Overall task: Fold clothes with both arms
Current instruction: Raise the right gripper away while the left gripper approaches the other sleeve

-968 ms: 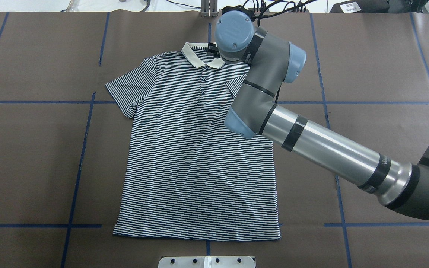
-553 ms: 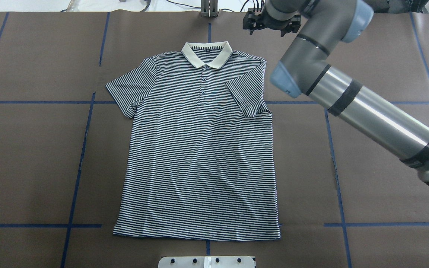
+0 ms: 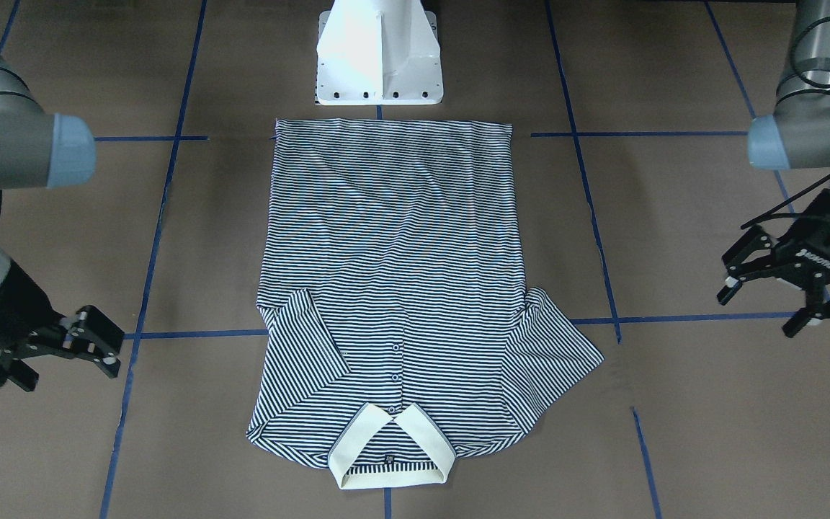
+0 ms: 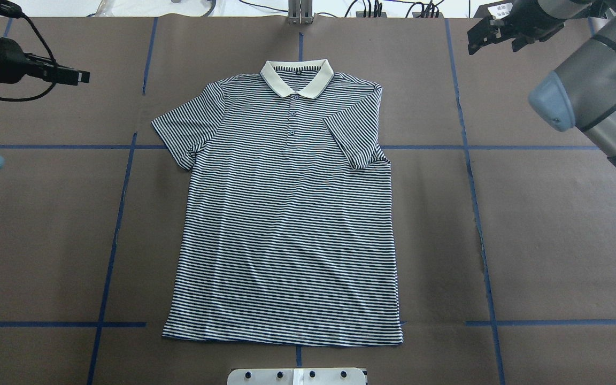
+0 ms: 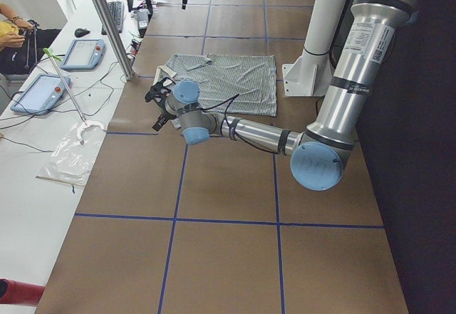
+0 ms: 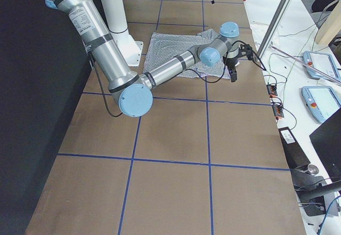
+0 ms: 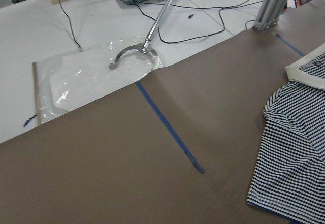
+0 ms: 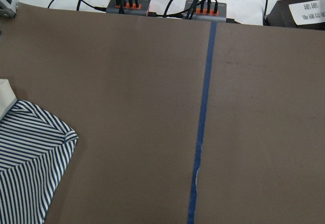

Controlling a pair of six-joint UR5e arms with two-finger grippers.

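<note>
Across the middle of the bench [image 4: 554, 240], whose matte brown paper cover is marked into squares by blue tape lines [image 4: 115, 235], lies the polo shirt [image 4: 286, 224]. It rests face up and nearly flat, a soft knit with thin navy-and-white stripes. Its straight hem points toward the white pedestal [image 3: 379, 50] and its plain cream collar [image 4: 297, 80] toward the far edge. Small buttons run down from the collar's notch. One short sleeve [image 4: 185, 133], on the robot's left, spreads out onto the paper as a blunt wedge. The other sleeve [image 4: 353, 141] is turned in over the chest, making a slanted flap.

Neither arm touches the cloth. The left arm [image 3: 804, 133], a grey tube with a pale blue cap, hangs well apart from the spread sleeve. The left fingers [image 3: 829, 306], black and angular, stand wide with nothing between them. The right arm [image 3: 4, 151] is off the opposite side, beyond the folded sleeve. The right fingers [image 3: 101, 328] are also parted and empty, above bare paper.
</note>
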